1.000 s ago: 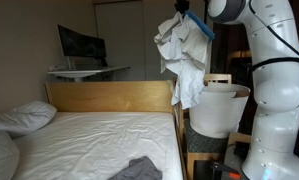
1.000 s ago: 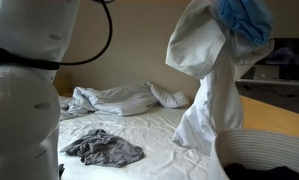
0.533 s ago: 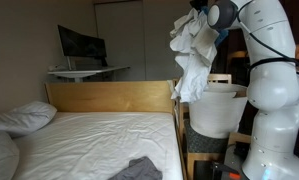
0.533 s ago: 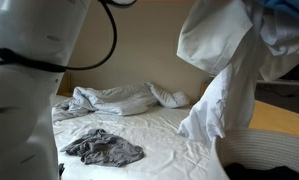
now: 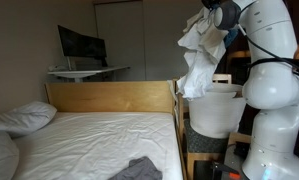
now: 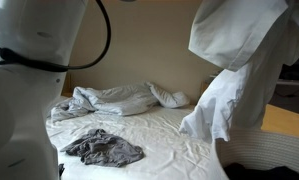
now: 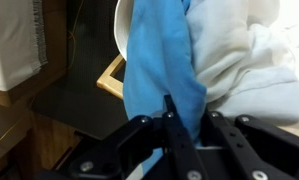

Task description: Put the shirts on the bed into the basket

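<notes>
My gripper (image 7: 187,118) is shut on a bundle of shirts, a blue one (image 7: 161,62) and a white one (image 7: 244,60). In both exterior views the white shirt (image 5: 199,60) (image 6: 244,70) hangs from the gripper high in the air, its tail over the near rim of the white basket (image 5: 221,108) beside the bed. The basket's woven rim (image 6: 269,152) also shows close up. A grey shirt (image 6: 104,148) (image 5: 137,170) lies crumpled on the white mattress.
The bed has a wooden headboard (image 5: 109,96) and a pillow (image 5: 24,116). A rumpled white blanket (image 6: 114,98) lies at the bed's far end. A desk with a monitor (image 5: 81,46) stands behind the headboard. The robot's body (image 5: 274,100) stands by the basket.
The gripper has carried the hanging shirts sideways, away from the bed and over the basket. The grey shirt has not moved.
</notes>
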{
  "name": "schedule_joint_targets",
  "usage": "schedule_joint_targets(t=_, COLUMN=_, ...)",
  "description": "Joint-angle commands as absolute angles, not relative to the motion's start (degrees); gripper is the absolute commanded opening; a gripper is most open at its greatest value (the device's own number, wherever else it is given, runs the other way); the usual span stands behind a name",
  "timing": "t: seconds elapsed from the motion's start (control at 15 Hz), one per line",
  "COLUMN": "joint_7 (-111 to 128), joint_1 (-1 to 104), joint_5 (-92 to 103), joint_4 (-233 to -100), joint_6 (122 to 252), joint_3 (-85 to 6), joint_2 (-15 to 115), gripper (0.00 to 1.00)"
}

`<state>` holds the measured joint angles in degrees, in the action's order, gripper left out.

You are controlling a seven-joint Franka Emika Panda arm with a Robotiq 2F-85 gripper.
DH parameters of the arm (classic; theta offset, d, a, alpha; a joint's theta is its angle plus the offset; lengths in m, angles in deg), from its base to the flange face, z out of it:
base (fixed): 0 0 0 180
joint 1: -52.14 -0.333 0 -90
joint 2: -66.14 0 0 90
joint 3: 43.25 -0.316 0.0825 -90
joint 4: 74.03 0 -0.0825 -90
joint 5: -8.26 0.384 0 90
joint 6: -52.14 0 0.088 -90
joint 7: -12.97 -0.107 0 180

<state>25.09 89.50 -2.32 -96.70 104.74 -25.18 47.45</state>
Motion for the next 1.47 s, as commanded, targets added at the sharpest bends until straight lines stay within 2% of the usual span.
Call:
schedule_joint_targets(t=0.0, joint_7=25.21, joint_1=91.06, joint_5=-0.94, joint_4=-93.03, joint_6=103.50, joint_3=-25.93, joint_2=45.31, gripper=0.20)
schedule_joint_targets(t=0.2, joint_7=24.65, joint_1=90.66, joint_5=-0.32, joint_4=-92.92, joint_6=103.97, joint_3=-26.49, joint_2=45.29, gripper=0.20)
schedule_joint_targets(t=0.27, joint_7=24.56, joint_1=90.63, joint_5=-0.30, joint_4=-92.90, joint_6=103.97, joint_3=-26.56, joint_2=45.28, gripper=0.09)
schedule_joint_targets(t=0.4, joint_7=22.51, joint_1=90.53, joint_5=-0.14, joint_4=-92.00, joint_6=103.76, joint_3=-26.79, joint_2=44.21, gripper=0.09)
schedule_joint_targets(t=0.47, joint_7=20.69, joint_1=89.73, joint_5=-0.53, joint_4=-96.17, joint_6=106.17, joint_3=-26.80, joint_2=45.98, gripper=0.09)
schedule_joint_targets(t=1.4, joint_7=-5.09, joint_1=102.94, joint_5=2.89, joint_4=-94.94, joint_6=119.05, joint_3=-26.13, joint_2=42.37, gripper=0.09)
